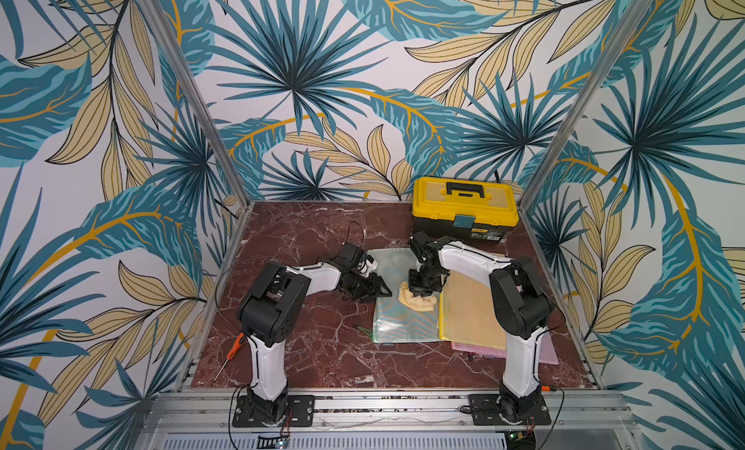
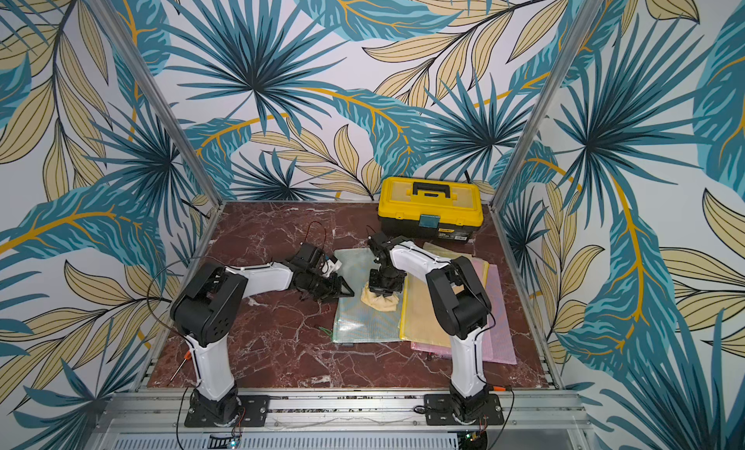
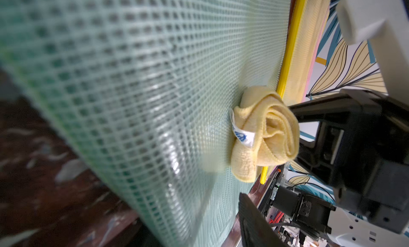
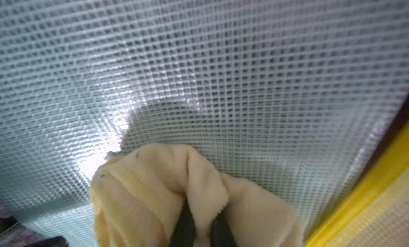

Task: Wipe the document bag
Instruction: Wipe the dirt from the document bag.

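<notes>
The green mesh document bag [image 1: 403, 319] [image 2: 363, 323] lies flat on the red marble table [image 1: 322, 355]. A bunched yellow cloth [image 1: 417, 302] [image 2: 381, 302] [image 3: 265, 135] rests on its right half. My right gripper [image 1: 422, 289] [image 4: 201, 221] points straight down, shut on the cloth [image 4: 155, 190] and pressing it onto the mesh [image 4: 221, 69]. My left gripper [image 1: 385, 291] [image 2: 348, 291] [image 3: 199, 217] reaches in low at the bag's left edge. That edge [image 3: 110, 102] curls up between its jaws, which still stand apart. One finger [image 3: 254, 221] shows; the bag hides the other.
A yellow document bag [image 1: 467, 307] overlaps the green one's right side, and a pink bag [image 1: 542, 353] lies under it. A yellow and black toolbox [image 1: 464, 206] stands at the back right. An orange screwdriver [image 1: 232, 349] lies at the table's front left edge.
</notes>
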{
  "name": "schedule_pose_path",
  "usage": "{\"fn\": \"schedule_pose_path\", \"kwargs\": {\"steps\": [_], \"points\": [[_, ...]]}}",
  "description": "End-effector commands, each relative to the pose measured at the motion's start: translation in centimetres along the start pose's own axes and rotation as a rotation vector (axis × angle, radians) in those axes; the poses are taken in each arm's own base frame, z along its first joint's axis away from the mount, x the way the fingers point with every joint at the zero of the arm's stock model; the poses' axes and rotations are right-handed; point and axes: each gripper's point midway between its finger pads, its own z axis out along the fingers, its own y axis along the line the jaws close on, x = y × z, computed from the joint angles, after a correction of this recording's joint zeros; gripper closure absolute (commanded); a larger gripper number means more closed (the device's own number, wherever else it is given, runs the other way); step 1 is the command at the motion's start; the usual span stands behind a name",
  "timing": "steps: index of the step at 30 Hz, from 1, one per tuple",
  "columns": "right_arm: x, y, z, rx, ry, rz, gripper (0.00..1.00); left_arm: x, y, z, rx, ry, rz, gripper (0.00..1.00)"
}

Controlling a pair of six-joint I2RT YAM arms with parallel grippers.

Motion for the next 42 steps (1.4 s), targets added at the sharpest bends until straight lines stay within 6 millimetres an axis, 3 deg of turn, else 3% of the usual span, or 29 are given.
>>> {"fn": "schedule_pose_path", "kwargs": {"steps": [1,6,11,14,23,26,29,35,39,42], "points": [[2.5,-1.2,3.5,0.049,0.103,0.013,1.00,0.7,2.3,-0.7,-0.082,-0.028,-0.067,0.60],[3.0,-1.6,3.9,0.055,0.118,0.012,1.00,0.4,0.5,-3.5,-0.039,-0.085,-0.055,0.74],[3.2,-1.7,4.3,0.055,0.129,0.017,1.00,0.5,-1.7,-4.9,0.008,-0.107,-0.025,0.75],[3.2,-1.6,4.3,0.048,0.128,0.018,1.00,0.6,-1.6,-5.0,0.013,-0.104,-0.029,0.76],[3.1,-0.7,3.1,0.033,0.117,0.000,1.00,1.0,-0.9,-4.2,0.003,-0.076,-0.035,0.95],[2.6,1.6,0.8,0.033,0.050,-0.059,1.00,1.5,1.1,-4.1,-0.058,-0.089,-0.073,1.00],[2.6,5.7,-0.2,-0.043,0.035,-0.104,1.00,2.8,4.2,-3.3,-0.124,-0.066,-0.133,1.00],[1.6,11.9,1.7,-0.102,0.061,-0.154,1.00,4.6,7.6,-2.4,-0.189,-0.021,-0.184,1.00],[-0.8,13.0,3.3,-0.091,0.046,-0.123,1.00,4.7,7.9,-3.0,-0.182,-0.030,-0.186,1.00],[-3.5,12.5,3.9,-0.071,0.015,-0.081,1.00,4.9,7.8,-3.4,-0.171,-0.034,-0.184,1.00]]}}
